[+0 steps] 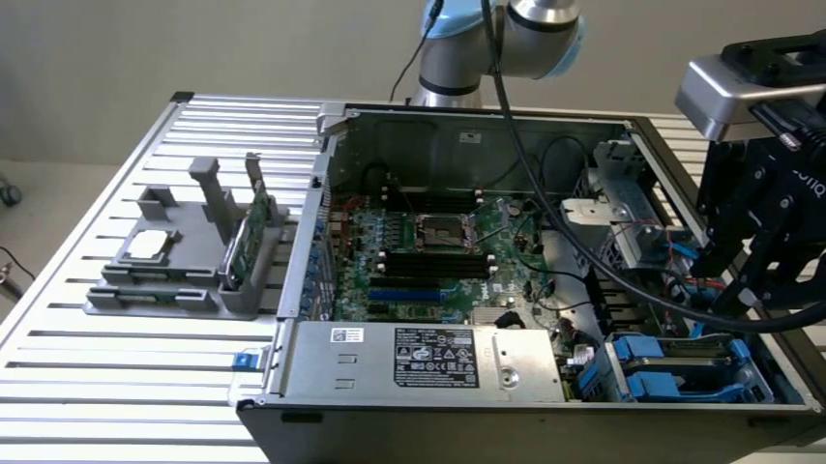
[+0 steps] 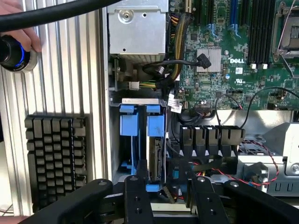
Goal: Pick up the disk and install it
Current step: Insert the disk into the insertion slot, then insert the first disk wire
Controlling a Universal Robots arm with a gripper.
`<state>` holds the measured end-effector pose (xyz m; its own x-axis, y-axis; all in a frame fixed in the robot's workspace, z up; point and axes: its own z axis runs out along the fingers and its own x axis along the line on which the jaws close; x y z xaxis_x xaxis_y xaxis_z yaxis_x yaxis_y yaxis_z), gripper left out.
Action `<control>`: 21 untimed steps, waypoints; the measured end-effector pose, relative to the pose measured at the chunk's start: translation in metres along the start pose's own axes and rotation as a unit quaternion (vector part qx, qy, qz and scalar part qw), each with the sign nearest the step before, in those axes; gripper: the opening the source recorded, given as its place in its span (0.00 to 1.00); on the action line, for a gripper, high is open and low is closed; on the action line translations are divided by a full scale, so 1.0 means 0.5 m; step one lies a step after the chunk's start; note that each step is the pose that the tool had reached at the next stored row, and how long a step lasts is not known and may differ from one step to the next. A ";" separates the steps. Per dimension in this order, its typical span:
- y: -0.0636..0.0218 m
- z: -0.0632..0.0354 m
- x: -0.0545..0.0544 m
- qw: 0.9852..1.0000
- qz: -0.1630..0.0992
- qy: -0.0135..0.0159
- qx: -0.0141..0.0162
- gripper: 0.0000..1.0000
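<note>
Black gripper hangs with its jaws apart and nothing clamped between them. Just past the gap is the disk. It stands on its edge in a blue slot of the computer case. I cannot tell if the jaws touch it. Farther on lies the green board. A grey holder sits well apart on the worktop.

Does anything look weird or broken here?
Nothing looks spilled or broken. One odd thing: a person's fingers are at a black knob with a blue ring, on the slatted table right beside the open computer case.
</note>
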<state>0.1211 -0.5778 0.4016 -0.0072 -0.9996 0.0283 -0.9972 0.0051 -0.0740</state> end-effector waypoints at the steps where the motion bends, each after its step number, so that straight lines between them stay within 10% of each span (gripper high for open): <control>1: 0.000 0.000 0.000 1.000 0.000 0.000 0.000 0.41; 21: 0.000 0.000 0.000 1.000 0.013 0.001 0.000 0.41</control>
<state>0.1213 -0.5779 0.4015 -0.0324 -0.9991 0.0279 -0.9968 0.0302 -0.0740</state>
